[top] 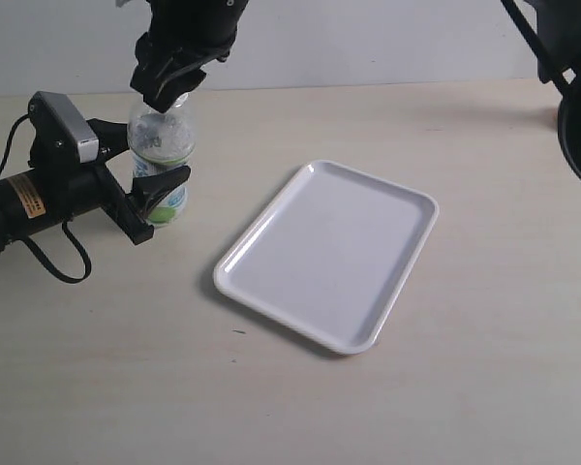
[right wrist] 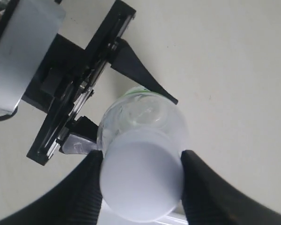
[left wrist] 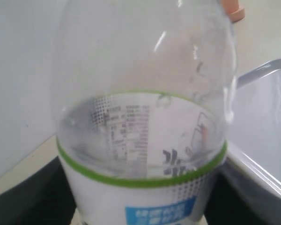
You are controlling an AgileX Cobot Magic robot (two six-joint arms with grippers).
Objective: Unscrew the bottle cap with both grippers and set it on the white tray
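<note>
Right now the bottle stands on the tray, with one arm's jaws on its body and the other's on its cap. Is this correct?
No: the bottle is held above the table, beside the tray, as the exterior view shows. The rest holds.

bright even light, soft shadow beside white tray [top: 329, 252], glare streaks on bottle [left wrist: 145, 70], bottle cap [right wrist: 143, 185] close-up blurred, washed out

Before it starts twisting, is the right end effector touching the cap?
Touching. The right wrist view shows the right end effector with both fingers pressed flush against opposite sides of the cap, with no gap on either side.
</note>
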